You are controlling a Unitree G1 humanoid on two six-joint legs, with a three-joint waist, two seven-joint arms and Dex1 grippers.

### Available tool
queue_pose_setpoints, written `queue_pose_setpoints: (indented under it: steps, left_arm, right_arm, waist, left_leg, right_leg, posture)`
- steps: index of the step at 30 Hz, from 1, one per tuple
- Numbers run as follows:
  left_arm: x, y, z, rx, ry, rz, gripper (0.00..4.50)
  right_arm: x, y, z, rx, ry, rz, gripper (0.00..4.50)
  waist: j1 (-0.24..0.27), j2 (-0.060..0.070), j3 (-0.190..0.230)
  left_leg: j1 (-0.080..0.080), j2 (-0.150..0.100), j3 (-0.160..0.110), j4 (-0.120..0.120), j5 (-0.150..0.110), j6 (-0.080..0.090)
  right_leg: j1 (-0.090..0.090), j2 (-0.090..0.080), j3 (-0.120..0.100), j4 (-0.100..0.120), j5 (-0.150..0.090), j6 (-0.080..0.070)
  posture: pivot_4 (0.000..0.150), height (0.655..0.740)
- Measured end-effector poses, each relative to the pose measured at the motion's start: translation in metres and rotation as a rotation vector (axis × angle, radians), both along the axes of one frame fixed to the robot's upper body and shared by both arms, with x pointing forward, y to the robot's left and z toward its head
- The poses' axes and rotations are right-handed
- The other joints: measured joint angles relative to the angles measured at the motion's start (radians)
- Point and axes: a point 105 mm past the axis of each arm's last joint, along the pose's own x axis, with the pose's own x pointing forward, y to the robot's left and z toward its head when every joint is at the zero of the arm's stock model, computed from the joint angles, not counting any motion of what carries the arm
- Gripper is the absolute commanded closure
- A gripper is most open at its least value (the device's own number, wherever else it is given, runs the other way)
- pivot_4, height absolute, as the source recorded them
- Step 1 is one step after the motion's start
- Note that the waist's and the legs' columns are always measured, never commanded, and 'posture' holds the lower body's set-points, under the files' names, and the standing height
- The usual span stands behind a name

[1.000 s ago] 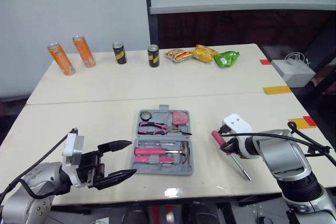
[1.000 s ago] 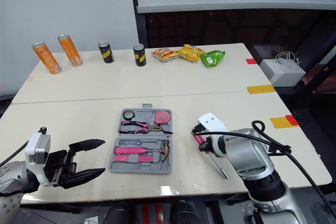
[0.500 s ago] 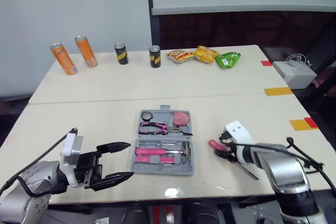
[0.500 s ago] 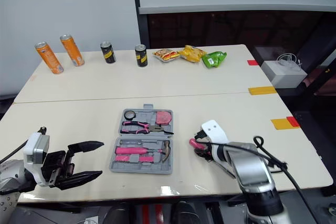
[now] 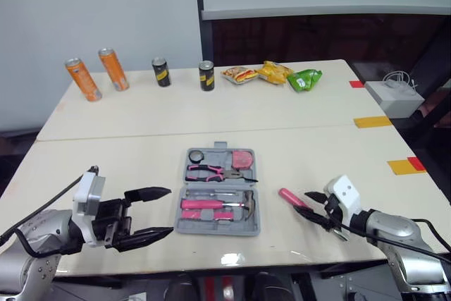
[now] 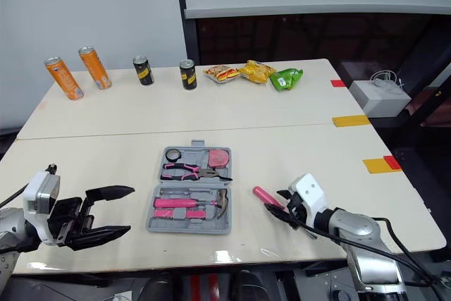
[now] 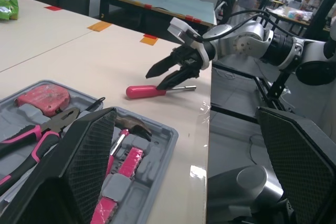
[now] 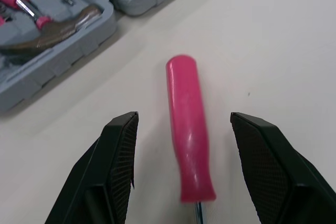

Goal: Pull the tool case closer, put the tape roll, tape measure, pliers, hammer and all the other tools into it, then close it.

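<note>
The grey tool case point(image 5: 248, 228) lies open in the middle of the near table. In it are the black tape roll point(image 5: 196, 156), the pink tape measure point(image 5: 242, 157), the pliers point(image 5: 210, 171) and the hammer point(image 5: 238, 203). A pink-handled screwdriver point(image 5: 291, 197) lies on the table to the right of the case. My right gripper point(image 5: 309, 204) is open and low over the table at the screwdriver's shaft end, its fingers point(image 8: 118, 166) on either side of the pink handle point(image 8: 189, 129). My left gripper point(image 5: 169, 210) is open to the left of the case and touches nothing.
Two orange cans point(image 5: 82, 79) and two dark cans point(image 5: 205, 75) stand along the far table's back edge, with snack packets point(image 5: 274, 72) beside them. A white box point(image 5: 394, 96) sits off the table at the right. Both grippers are near the table's front edge.
My right arm has turned its gripper almost in place, behind the screwdriver. The screwdriver has hardly moved. My left gripper has shifted slightly left.
</note>
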Motion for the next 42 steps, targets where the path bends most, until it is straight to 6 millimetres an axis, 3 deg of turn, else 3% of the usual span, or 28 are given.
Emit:
queue_pose_setpoints:
  steps: [9, 17, 23, 27, 31, 38, 42]
  left_arm:
    - [0.000, -0.001, 0.008, 0.012, -0.023, -0.051, 0.00]
    - [-0.002, -0.004, 0.011, 0.015, -0.036, -0.065, 0.00]
    - [-0.001, -0.002, 0.010, 0.016, -0.029, -0.044, 0.00]
    - [-0.005, 0.009, 0.009, 0.034, -0.021, -0.008, 0.00]
    - [-0.005, 0.030, 0.004, 0.052, -0.001, 0.055, 0.00]
    - [-0.011, 0.061, -0.003, 0.104, 0.032, 0.115, 0.00]
    - [-0.011, 0.072, -0.004, 0.127, 0.042, 0.124, 0.00]
  right_arm:
    - [0.001, -0.007, -0.016, -0.010, -0.001, 0.017, 1.61]
    - [0.002, -0.013, -0.021, -0.014, -0.006, 0.038, 4.06]
    - [-0.001, -0.012, -0.010, -0.057, -0.022, 0.109, 4.11]
    - [-0.006, 0.018, 0.031, -0.153, -0.067, 0.269, 4.11]
    - [-0.014, 0.075, 0.073, -0.260, -0.119, 0.467, 4.11]
    - [-0.021, 0.156, 0.090, -0.341, -0.083, 0.654, 4.11]
    - [-0.022, 0.174, 0.086, -0.460, -0.033, 0.700, 4.11]
  waist:
    - [-0.004, 0.000, 0.000]
    - [-0.004, 0.000, 0.000]
    - [-0.003, -0.001, 0.000]
    - [-0.011, -0.001, 0.000]
    - [-0.011, -0.002, -0.001]
    - [-0.005, -0.003, -0.001]
    - [0.004, -0.003, -0.001]
  left_leg:
    - [-0.005, 0.000, -0.002, 0.000, 0.000, 0.000]
    - [-0.006, 0.000, -0.003, 0.000, 0.000, 0.001]
    - [-0.007, 0.000, -0.003, 0.000, 0.000, 0.001]
    - [-0.007, 0.000, -0.005, -0.001, 0.000, 0.001]
    - [-0.005, 0.000, -0.006, -0.001, 0.000, 0.001]
    - [-0.003, -0.001, -0.005, -0.001, 0.000, 0.000]
    - [-0.003, -0.001, -0.006, -0.001, 0.000, -0.002]
  right_leg:
    - [0.000, 0.000, -0.002, -0.002, 0.000, 0.000]
    - [-0.001, 0.000, -0.004, -0.003, 0.000, 0.000]
    - [-0.001, 0.000, -0.004, -0.003, 0.000, 0.000]
    - [-0.001, 0.001, -0.004, -0.003, 0.000, 0.000]
    - [0.000, 0.001, -0.005, -0.002, -0.003, 0.006]
    - [-0.001, -0.001, -0.004, -0.002, 0.000, 0.002]
    - [-0.001, 0.000, -0.005, -0.002, -0.001, 0.002]
  posture:
    - [0.150, 0.7400]
    - [0.150, 0.7400]
    - [0.150, 0.7400]
    - [0.150, 0.7400]
    - [0.150, 0.7400]
    - [0.150, 0.7400]
    - [0.150, 0.7400]
